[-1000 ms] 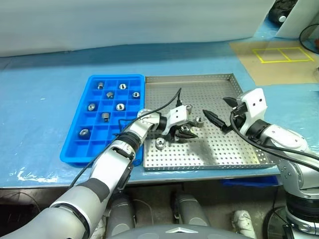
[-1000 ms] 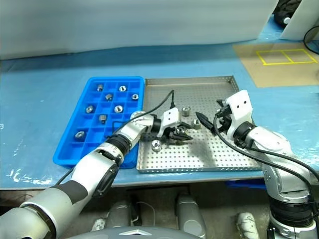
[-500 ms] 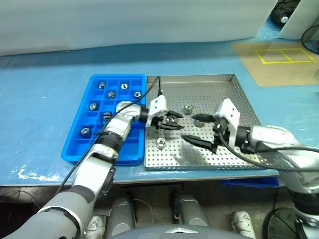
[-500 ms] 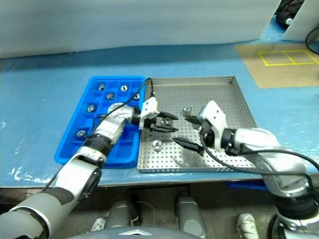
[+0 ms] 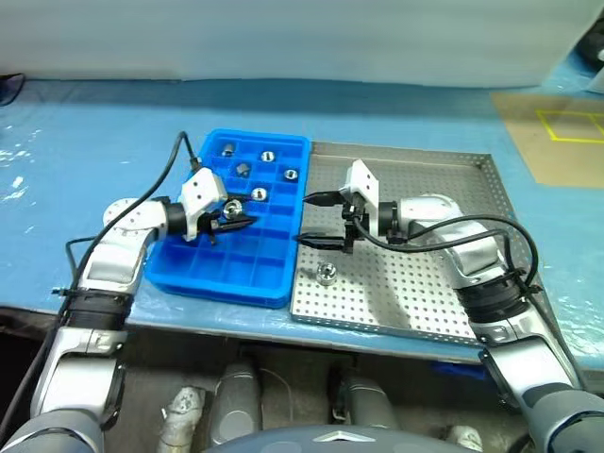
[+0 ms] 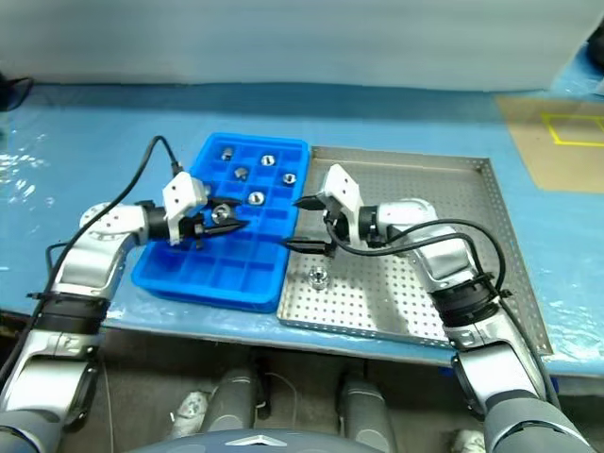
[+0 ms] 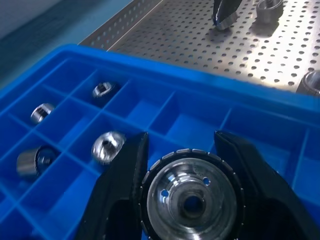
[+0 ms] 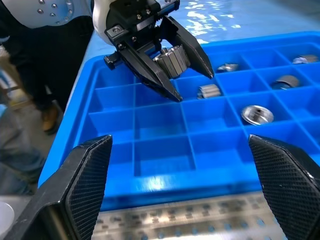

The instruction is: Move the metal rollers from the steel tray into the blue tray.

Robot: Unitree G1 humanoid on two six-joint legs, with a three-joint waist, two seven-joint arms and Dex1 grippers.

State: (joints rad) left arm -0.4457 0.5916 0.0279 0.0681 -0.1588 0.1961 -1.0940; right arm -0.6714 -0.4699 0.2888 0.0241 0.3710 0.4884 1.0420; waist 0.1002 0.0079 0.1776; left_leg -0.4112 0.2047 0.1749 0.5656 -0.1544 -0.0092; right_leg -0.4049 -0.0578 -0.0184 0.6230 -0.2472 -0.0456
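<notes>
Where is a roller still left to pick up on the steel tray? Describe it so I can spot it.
Find the steel tray, right of the blue tray. One metal roller stands near its front-left corner, below the open right gripper. It lies on perforated metal, not in a blue compartment.

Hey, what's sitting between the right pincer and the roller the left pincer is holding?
Only blue tray: a couple of bare compartments separate the open right pincer from the roller in the left pincer. The right wrist view shows this best.
</notes>
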